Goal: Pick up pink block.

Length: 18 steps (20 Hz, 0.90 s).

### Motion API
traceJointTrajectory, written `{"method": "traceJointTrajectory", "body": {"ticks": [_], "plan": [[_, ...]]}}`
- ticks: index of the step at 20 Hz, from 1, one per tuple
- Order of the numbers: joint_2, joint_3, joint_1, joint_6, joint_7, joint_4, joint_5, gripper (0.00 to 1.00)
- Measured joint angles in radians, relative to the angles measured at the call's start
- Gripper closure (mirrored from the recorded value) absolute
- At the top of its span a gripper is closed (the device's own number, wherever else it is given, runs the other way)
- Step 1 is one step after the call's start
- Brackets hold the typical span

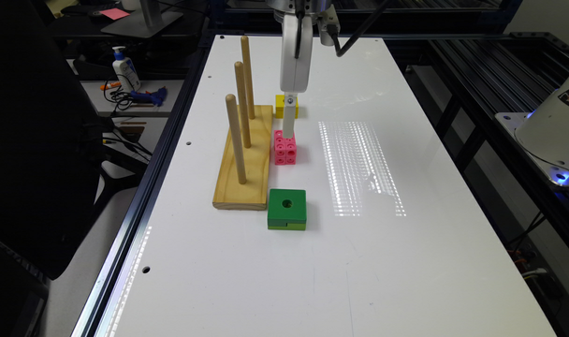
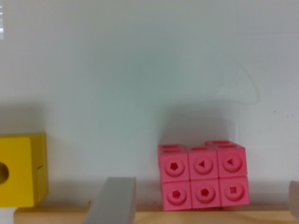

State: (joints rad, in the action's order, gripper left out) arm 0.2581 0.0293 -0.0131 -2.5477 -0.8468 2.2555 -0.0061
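Observation:
The pink block lies on the white table, close beside the wooden peg base. It is an oblong of joined cubes with round holes in its faces. In the wrist view the pink block sits between my two grey fingers, with a gap on each side. My gripper is open and holds nothing. In the exterior view the gripper hangs straight down, its tip at the far end of the pink block.
A wooden base with three upright pegs stands just to the exterior view's left of the block. A yellow cube lies behind the gripper. A green square block lies nearer the camera.

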Motion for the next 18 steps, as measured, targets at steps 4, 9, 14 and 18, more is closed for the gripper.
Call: {"method": "traceJointTrajectory", "body": {"ticks": [4, 9, 14, 18], "plan": [[0.059, 0.0, 0.0, -0.052, 0.0, -0.001, -0.0002, 0.0], [0.113, 0.0, 0.0, -0.091, 0.0, -0.021, -0.0004, 0.0], [0.115, 0.0, 0.0, -0.091, 0.0, -0.027, -0.0004, 0.0], [0.131, 0.0, 0.0, -0.096, 0.0, -0.027, -0.0004, 0.0]]}}
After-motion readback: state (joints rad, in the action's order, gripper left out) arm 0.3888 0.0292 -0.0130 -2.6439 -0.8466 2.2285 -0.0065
